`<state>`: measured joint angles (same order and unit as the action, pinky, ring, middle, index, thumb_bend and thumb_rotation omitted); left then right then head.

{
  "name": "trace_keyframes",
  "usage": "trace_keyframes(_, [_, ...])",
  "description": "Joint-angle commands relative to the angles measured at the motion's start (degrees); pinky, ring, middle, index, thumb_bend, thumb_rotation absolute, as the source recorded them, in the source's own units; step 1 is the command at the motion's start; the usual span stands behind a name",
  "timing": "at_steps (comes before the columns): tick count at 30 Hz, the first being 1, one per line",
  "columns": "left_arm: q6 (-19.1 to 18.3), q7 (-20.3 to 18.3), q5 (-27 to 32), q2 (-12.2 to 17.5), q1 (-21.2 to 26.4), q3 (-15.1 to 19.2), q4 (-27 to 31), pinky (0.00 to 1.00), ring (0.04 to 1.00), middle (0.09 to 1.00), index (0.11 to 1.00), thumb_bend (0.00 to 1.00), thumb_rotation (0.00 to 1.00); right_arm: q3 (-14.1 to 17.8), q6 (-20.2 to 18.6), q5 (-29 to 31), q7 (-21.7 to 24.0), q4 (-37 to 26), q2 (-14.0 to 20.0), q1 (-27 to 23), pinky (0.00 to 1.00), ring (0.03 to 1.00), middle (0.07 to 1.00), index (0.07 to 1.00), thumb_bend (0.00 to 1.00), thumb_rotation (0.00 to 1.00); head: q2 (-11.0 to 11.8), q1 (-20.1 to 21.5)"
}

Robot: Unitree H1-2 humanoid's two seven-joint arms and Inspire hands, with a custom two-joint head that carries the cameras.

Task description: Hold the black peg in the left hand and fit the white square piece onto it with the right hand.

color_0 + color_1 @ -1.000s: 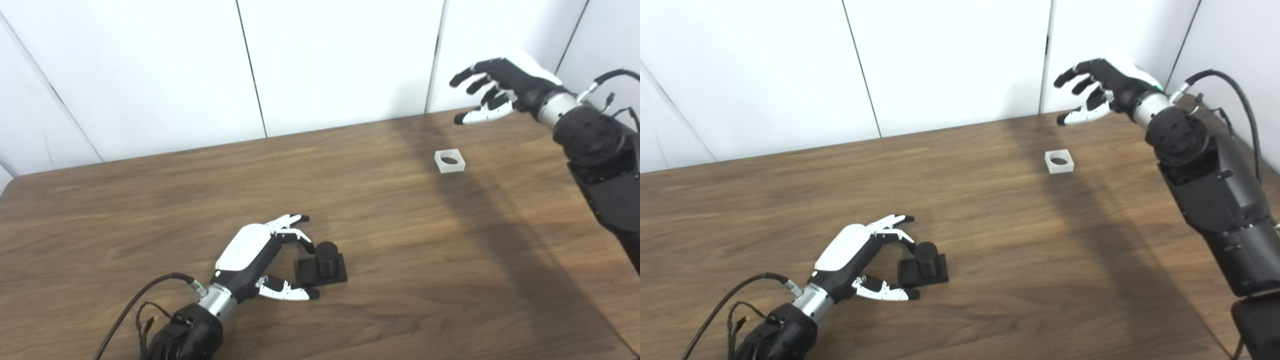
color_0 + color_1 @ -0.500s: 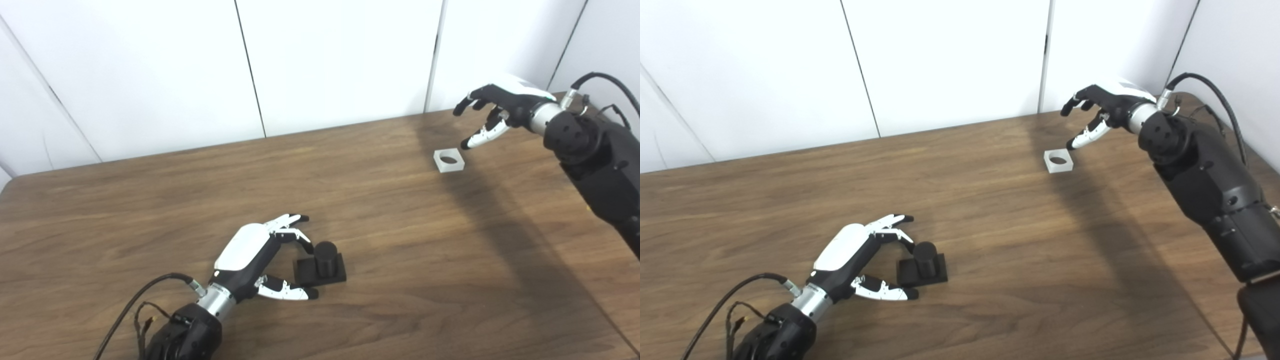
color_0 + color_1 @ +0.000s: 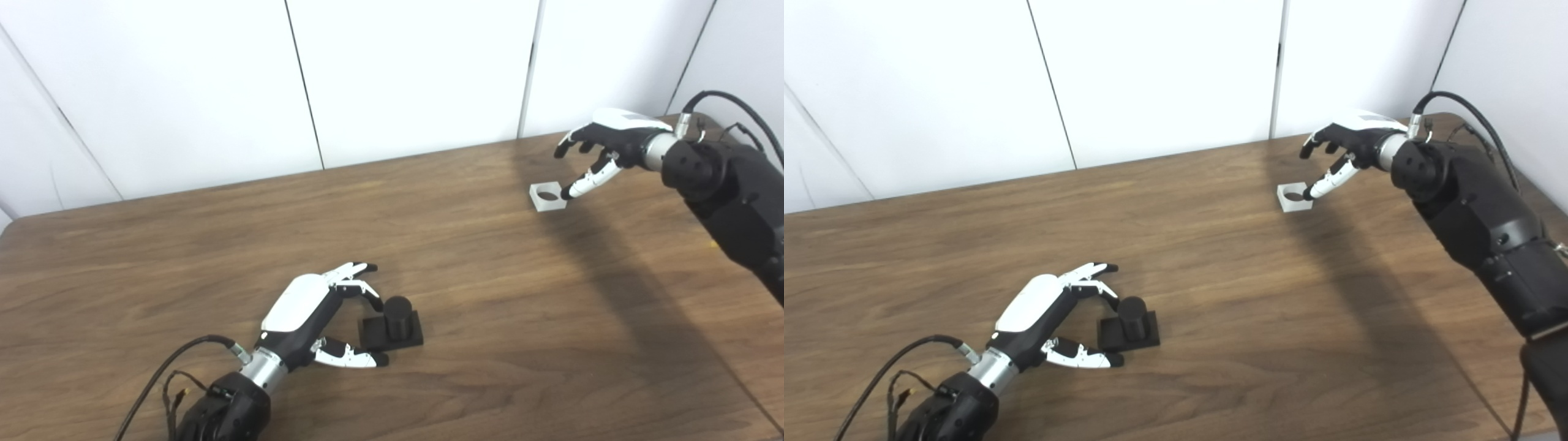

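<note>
The black peg stands upright on its flat square black base, its long axis vertical and its round top facing up, on the brown wooden counter toward the near edge. The left hand lies just beside the peg on its left, fingers and thumb spread apart and curved around the base; the fingers reach past the far side of the base and the thumb past its near side, but whether they touch it cannot be told, and the hand is partly closed around it. Well apart from the peg, up and to the right toward the far edge of the counter, the white square piece lies flat with its round hole facing up. The right hand hovers just beside and above the piece on its right, fingers spread and bent downward, empty; the tip of its thumb hangs over the right edge of the piece, and contact cannot be told. No writing or label can be read on the peg, the piece or either hand.
</note>
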<state>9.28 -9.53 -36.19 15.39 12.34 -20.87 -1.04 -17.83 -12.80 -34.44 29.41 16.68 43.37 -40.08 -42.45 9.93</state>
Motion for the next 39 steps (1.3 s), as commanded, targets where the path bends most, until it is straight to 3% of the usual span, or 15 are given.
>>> trace_keyframes(1, [-0.9, 0.1, -1.5, 1.3, 0.4, 0.7, 0.6, 0.89, 0.936, 0.915, 0.569, 0.8, 0.23, 0.8, 0.9, -0.6, -0.2, -0.1, 1.4, -3.8, 0.71, 0.871, 0.906, 0.803, 0.77, 0.35, 0.0, 0.1])
trace_keyframes(7, [-0.6, 0.5, -1.5, 1.3, 0.2, 0.8, 0.4, 0.89, 0.931, 0.913, 0.568, 0.81, 0.22, 0.7, -0.5, -0.3, 1.7, 1.0, 1.0, -4.1, 0.73, 0.91, 0.936, 0.847, 0.85, 0.36, -0.1, -0.1])
trace_keyframes(15, [-0.5, 0.4, -1.7, 1.4, 0.0, 0.9, 0.6, 0.89, 0.93, 0.915, 0.566, 0.81, 0.22, -0.2, -1.3, -1.9, 2.4, 2.2, 0.4, -4.5, 0.91, 0.996, 0.997, 0.911, 1.0, 0.39, -0.2, -0.1])
trace_keyframes(19, [-0.8, 0.2, -2.0, 1.4, -0.1, 0.8, 0.9, 0.89, 0.931, 0.917, 0.567, 0.81, 0.23, -0.7, -2.2, -3.1, 2.9, 1.8, 0.2, -4.6, 0.99, 1.0, 1.0, 0.913, 1.0, 0.39, -0.4, -0.5])
trace_keyframes(27, [-1.0, 0.3, -2.1, 1.1, -0.2, 0.8, 1.0, 0.89, 0.932, 0.915, 0.568, 0.81, 0.22, -1.3, -3.8, -4.4, 3.4, 2.2, -0.9, -4.5, 1.0, 1.0, 1.0, 0.908, 1.0, 0.4, -0.5, -0.9])
trace_keyframes(39, [-1.1, 0.2, -1.9, 1.3, -0.6, 1.0, 1.5, 0.89, 0.93, 0.914, 0.565, 0.81, 0.23, -1.2, -2.2, -4.5, 0.2, 5.0, -3.4, -3.0, 1.0, 1.0, 1.0, 0.877, 0.98, 0.37, -0.7, -1.2])
